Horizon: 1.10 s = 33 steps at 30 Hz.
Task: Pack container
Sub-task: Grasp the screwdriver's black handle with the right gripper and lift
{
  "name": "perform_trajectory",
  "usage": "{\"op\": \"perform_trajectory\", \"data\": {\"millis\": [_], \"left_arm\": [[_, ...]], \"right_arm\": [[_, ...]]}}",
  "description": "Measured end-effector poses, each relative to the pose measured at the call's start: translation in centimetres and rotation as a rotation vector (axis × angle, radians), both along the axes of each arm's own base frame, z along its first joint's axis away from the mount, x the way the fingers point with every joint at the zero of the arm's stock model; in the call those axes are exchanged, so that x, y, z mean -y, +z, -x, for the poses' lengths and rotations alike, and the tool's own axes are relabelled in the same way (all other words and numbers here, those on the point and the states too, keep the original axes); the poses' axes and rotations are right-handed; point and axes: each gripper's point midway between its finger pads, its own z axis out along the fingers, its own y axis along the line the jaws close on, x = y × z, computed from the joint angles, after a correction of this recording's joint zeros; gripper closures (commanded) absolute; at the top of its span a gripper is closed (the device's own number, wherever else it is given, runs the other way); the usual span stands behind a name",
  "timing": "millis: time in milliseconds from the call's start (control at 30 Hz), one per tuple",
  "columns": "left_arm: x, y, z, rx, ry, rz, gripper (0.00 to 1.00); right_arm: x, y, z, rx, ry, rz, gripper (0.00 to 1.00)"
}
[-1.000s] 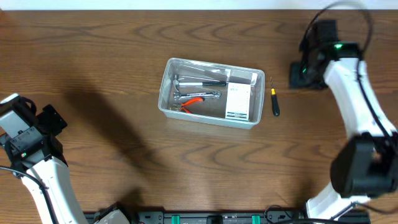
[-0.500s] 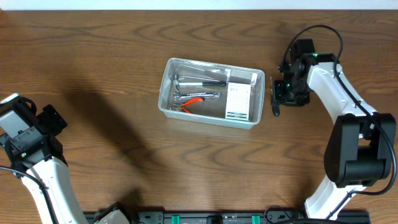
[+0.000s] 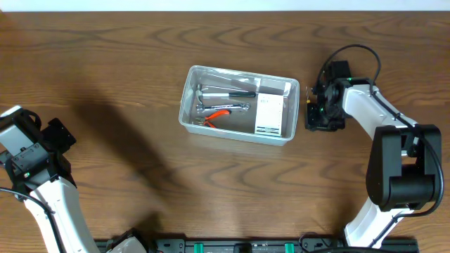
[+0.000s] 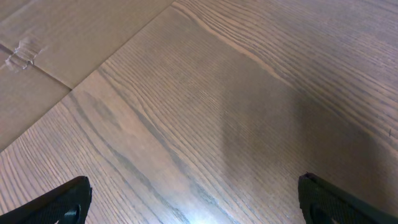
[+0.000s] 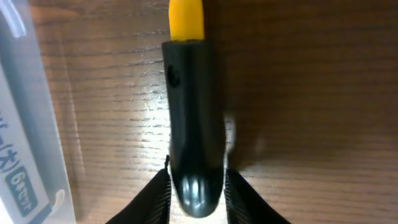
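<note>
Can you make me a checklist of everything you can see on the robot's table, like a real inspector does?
Surface: brown wooden table.
Job's things: the clear container at mid-table holds a white box, red-handled pliers and metal tools. A black-and-yellow screwdriver lies on the table just right of it.
Clutter: nothing seen.
Grippers: the right gripper is closing its jaws on the screwdriver's black handle. The left gripper has its jaws wide open and holds nothing.
Cables: a black cable loops above the right arm.
Surroundings: a pale surface lies past the table edge.
</note>
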Motion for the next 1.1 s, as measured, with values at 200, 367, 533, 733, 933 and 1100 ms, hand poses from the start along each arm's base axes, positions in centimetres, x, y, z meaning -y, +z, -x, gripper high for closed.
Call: {"op": "perform_trajectory", "data": {"millis": [200, 367, 533, 733, 933, 1100], "left_arm": [[0.0, 0.0, 0.0, 0.0, 0.0, 0.0, 0.02], [0.0, 0.0, 0.0, 0.0, 0.0, 0.0, 0.02], [0.0, 0.0, 0.0, 0.0, 0.0, 0.0, 0.02], [0.0, 0.0, 0.0, 0.0, 0.0, 0.0, 0.02], [0.0, 0.0, 0.0, 0.0, 0.0, 0.0, 0.02], [0.0, 0.0, 0.0, 0.0, 0.0, 0.0, 0.02]], "right_arm": [[-0.1, -0.4, -0.2, 0.017, -0.004, -0.005, 0.72], [-0.1, -0.4, -0.5, 0.031, -0.008, -0.006, 0.61], [0.1, -0.4, -1.0, 0.049, -0.009, 0.004, 0.59], [0.7, -0.3, -2.0, 0.091, -0.013, 0.044, 0.63], [1.2, -0.6, -2.1, 0.087, -0.015, 0.07, 0.92], [1.2, -0.6, -2.2, 0.084, -0.015, 0.07, 0.98]]}}
